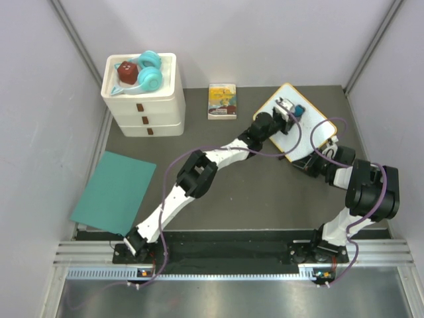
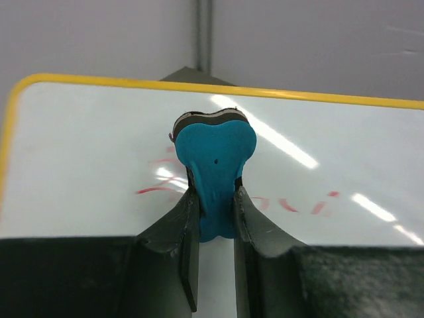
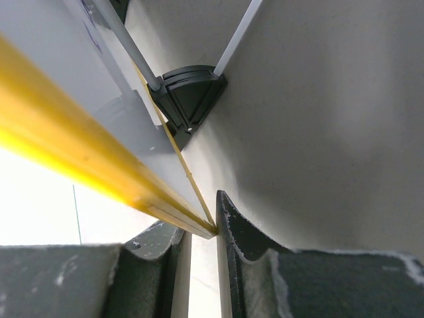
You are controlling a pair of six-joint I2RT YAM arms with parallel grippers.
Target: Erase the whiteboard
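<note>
Left tool [image 2: 215, 222]: fingers closed on the stem of a blue eraser [image 2: 216, 162]. Its dark felt face is turned forward, away from the camera, and is held clear of the whiteboard [image 2: 86, 152].

Whiteboard position: in the top view it lies at the far right of the counter [image 1: 252, 192], set on a diagonal, directly under the left tool and past the right tool's tips.

Red marks, left wrist view:
- a cluster of red strokes [image 2: 159, 189] just left of the tool, level with the eraser stem;
- a thinner red trace [image 2: 311, 204] to the right of the tool, a little further off.

Both clusters sit on one band that runs sideways across the tool, parallel to the far yellow frame edge [image 2: 218, 88]. The eraser stands in the gap between them.

Judgement: the coming move turns on this sideways axis. A wipe across, left then right, should cover both clusters; a push straight ahead would only meet clean board.

Right tool [image 3: 199, 232]: fingers pinched on the board's yellow rim [image 3: 79, 156], with a black corner foot [image 3: 189, 93] visible beyond. It looks to be steadying the board.

The left arm is the nearer one to the marks.
</note>
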